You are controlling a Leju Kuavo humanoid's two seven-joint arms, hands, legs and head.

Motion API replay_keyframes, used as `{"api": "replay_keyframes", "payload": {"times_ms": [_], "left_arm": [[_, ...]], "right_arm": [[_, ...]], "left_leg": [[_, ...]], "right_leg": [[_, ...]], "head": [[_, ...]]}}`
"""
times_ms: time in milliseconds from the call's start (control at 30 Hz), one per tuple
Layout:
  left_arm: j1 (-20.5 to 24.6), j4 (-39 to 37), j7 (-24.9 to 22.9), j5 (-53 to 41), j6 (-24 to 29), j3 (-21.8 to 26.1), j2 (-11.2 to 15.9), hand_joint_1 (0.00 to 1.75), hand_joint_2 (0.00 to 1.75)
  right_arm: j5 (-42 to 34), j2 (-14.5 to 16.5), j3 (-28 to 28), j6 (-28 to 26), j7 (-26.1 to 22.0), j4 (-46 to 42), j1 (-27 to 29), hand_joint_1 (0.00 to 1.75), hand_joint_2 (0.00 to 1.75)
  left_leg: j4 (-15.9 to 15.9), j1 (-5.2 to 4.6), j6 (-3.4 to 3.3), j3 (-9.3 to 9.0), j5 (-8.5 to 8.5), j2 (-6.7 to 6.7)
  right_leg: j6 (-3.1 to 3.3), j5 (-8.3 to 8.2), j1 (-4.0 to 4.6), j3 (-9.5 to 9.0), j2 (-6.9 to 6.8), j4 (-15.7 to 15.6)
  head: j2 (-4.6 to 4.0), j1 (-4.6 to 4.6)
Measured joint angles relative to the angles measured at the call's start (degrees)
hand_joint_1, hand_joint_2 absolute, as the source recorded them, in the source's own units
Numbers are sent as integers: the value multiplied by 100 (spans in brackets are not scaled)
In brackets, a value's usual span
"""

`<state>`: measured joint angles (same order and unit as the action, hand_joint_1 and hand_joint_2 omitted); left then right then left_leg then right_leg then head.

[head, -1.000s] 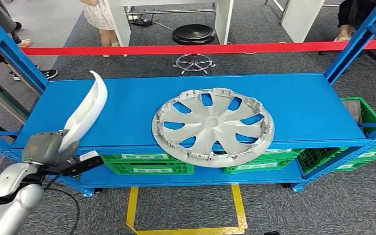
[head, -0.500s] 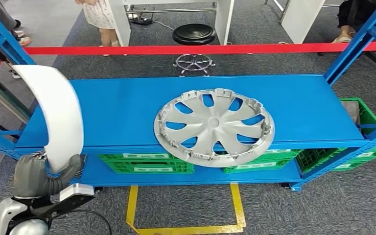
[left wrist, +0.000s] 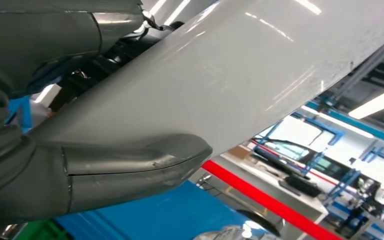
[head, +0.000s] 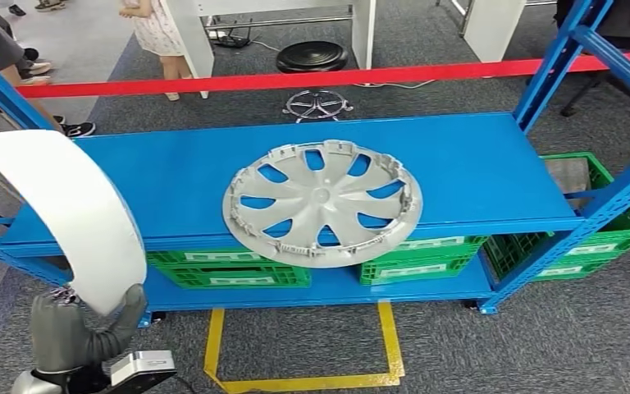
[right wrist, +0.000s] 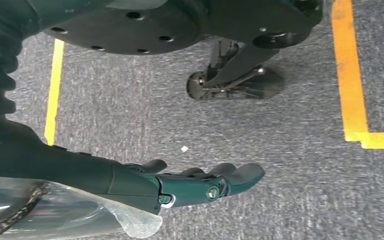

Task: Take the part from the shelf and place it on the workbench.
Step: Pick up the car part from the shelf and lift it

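Observation:
A curved white part [head: 70,213], shaped like a fender strip, rises in front of the blue shelf's left end, clear of the shelf top. My left hand [head: 78,332] grips its lower end at the bottom left of the head view. In the left wrist view the thick grey thumb [left wrist: 130,165] presses against the white part [left wrist: 240,80]. My right hand [right wrist: 200,182] hangs over grey carpet with its fingers apart and nothing in them. A silver wheel cover [head: 321,203] lies flat on the blue shelf [head: 476,164], overhanging its front edge.
Green crates [head: 230,271] sit on the lower shelf level and at the right [head: 599,230]. A red barrier bar [head: 295,80] runs behind the shelf. A black stool [head: 312,57] and people's legs [head: 160,41] stand beyond. Yellow floor tape [head: 295,382] marks the carpet in front.
My left hand drew back and down with the white part, which turned from edge-on to broadside and came off the shelf. The head view has shifted, so the whole shelf sits further left.

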<state>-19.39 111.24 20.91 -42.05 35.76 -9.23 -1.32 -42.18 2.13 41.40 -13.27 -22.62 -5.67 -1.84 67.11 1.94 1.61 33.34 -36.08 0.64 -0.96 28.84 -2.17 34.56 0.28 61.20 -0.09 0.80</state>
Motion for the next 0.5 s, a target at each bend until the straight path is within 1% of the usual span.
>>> {"api": "replay_keyframes", "payload": {"times_ms": [33,67,100,133,167,200,233,267,300,333,367,400,433,467,500], "left_arm": [[-10,-2,15,35,76,-21,-2,175,175],[-18,-5,26,70,144,-39,-3,175,175],[-27,-8,35,99,202,-55,-4,175,175],[-34,-10,43,129,251,-69,-5,175,175],[-37,-11,54,157,293,-82,-7,175,175],[-35,-11,64,184,326,-92,-9,175,175],[-31,-11,77,213,350,-99,-10,175,175],[-29,-11,91,241,368,-107,-11,175,175],[-26,-11,104,267,379,-115,-11,175,175],[-27,-12,113,289,387,-123,-11,175,175],[-28,-12,120,306,394,-130,-13,175,175],[-26,-12,121,316,397,-136,-17,175,175],[-25,-13,121,322,399,-143,-26,175,175],[-24,-15,121,327,401,-153,-38,175,175],[-25,-19,122,332,402,-161,-48,175,175]], "right_arm": [[-9,5,0,19,-11,23,-1,0,175],[-19,10,1,37,-20,47,-3,0,175],[-32,16,1,56,-31,74,-5,0,175],[-48,20,1,73,-43,101,-7,0,175],[-66,26,0,89,-56,128,-12,0,175],[-88,41,-1,110,-73,153,-19,0,175],[-113,61,-1,133,-92,179,-26,0,175],[-136,80,-1,161,-112,209,-33,0,175],[-158,98,0,190,-128,238,-37,0,175],[-175,110,1,210,-143,267,-41,0,175],[-186,117,1,225,-150,298,-44,0,175],[-194,123,2,230,-156,324,-53,0,175],[-198,128,2,230,-161,345,-61,0,175],[-202,128,2,231,-163,366,-67,0,175],[-204,128,2,233,-165,381,-72,0,175]], "left_leg": [[367,-14,-18,114,-212,-1],[644,-34,-48,180,-339,-3],[756,-62,-96,170,-360,-6],[656,-99,-163,64,-274,-9],[363,-151,-259,-131,-116,-12],[-48,-221,-386,-381,23,-15],[-436,-280,-489,-607,118,-8],[-724,-332,-553,-761,188,-3],[-887,-370,-580,-832,216,1],[-935,-384,-558,-825,261,6],[-986,-383,-534,-786,346,4],[-1046,-368,-511,-746,433,10],[-1104,-344,-497,-686,532,16],[-1158,-318,-485,-610,637,22],[-1173,-305,-478,-527,725,27]], "right_leg": [[29,-38,30,50,-6,-1],[53,-77,66,101,-12,0],[75,-117,105,152,-17,0],[93,-159,146,200,-18,-1],[109,-205,184,247,-15,-3],[122,-252,207,287,-13,-6],[123,-302,228,316,-10,-17],[113,-356,230,331,-15,-36],[92,-411,219,337,-25,-58],[63,-474,213,339,-36,-91],[36,-538,211,343,-44,-127],[7,-532,214,370,-40,-138],[-20,-421,220,418,-34,-92],[-49,-190,223,480,-27,58],[-77,122,211,547,-23,318]], "head": [[0,0],[0,2],[1,-1],[1,-1],[1,-1],[1,-5],[0,-10],[0,-10],[0,-7],[0,-3],[0,5],[0,8],[0,2],[0,-6],[0,-14]]}}
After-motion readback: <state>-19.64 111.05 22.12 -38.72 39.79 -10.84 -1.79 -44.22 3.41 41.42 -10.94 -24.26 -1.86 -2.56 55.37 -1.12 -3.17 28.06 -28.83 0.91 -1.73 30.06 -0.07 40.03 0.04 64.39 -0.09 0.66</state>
